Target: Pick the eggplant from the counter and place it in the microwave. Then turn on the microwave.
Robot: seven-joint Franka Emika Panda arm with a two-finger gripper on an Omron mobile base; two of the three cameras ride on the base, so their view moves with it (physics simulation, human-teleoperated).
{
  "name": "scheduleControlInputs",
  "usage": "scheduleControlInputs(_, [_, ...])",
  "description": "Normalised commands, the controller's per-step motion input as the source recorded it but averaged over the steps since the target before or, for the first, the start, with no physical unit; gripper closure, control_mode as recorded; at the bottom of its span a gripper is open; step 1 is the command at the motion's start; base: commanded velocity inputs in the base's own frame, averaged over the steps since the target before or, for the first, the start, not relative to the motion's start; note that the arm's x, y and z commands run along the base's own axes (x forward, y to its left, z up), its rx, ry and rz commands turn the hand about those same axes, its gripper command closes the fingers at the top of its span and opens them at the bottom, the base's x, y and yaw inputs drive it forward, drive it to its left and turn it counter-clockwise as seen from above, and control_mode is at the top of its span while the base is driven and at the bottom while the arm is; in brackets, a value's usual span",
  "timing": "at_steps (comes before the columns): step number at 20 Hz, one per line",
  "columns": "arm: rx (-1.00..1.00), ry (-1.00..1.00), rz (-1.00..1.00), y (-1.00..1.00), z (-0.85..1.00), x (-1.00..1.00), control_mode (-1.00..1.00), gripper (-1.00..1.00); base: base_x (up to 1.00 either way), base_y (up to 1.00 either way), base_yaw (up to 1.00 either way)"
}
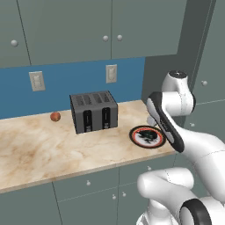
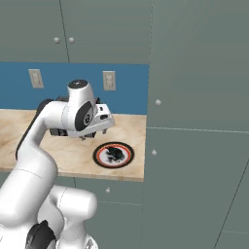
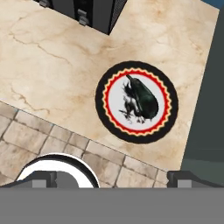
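Far left on the counter (image 1: pixel 39 149), a small reddish-brown ball (image 1: pixel 55 116) sits close to the blue back wall. Moving right, the grey slotted toaster (image 1: pixel 94 111) stands square on the beige worktop, two wall sockets (image 1: pixel 111 73) above and behind it. Right again, near the counter's right end and its front edge, there's a round plate (image 1: pixel 137 137) with a black rim and a red scalloped ring. And on that plate, the eggplant (image 3: pixel 143 99): a dark, glossy lump lying across the white middle, seen clearly from the hand camera, with the plate rim (image 3: pixel 168 113) showing all around it. Above the plate hangs the gripper (image 2: pixel 89 136), up in the air, well clear of plate and eggplant. Its jaws are spread wide apart, fingertips sitting at opposite sides of the hand view, with nothing between them. To the right of the counter rises a tall grey-green cabinet (image 2: pixel 194 121), its front flush beside the plate's end of the worktop.
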Motion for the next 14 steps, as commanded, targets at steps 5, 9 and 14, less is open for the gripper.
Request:
scheduleControlInputs(5, [-0.01,0.0,0.04,-0.03,-0.16,0.24,-1.0,-1.0,0.0,0.0,0.0])
scheduleControlInputs(9, [0.0,0.0,0.02,-0.04,-0.17,0.27,-1.0,-1.0,0.0,0.0,0.0])
scheduleControlInputs(14, [0.0,0.01,0.02,-0.07,-0.19,0.29,-1.0,-1.0,0.0,0.0,0.0])
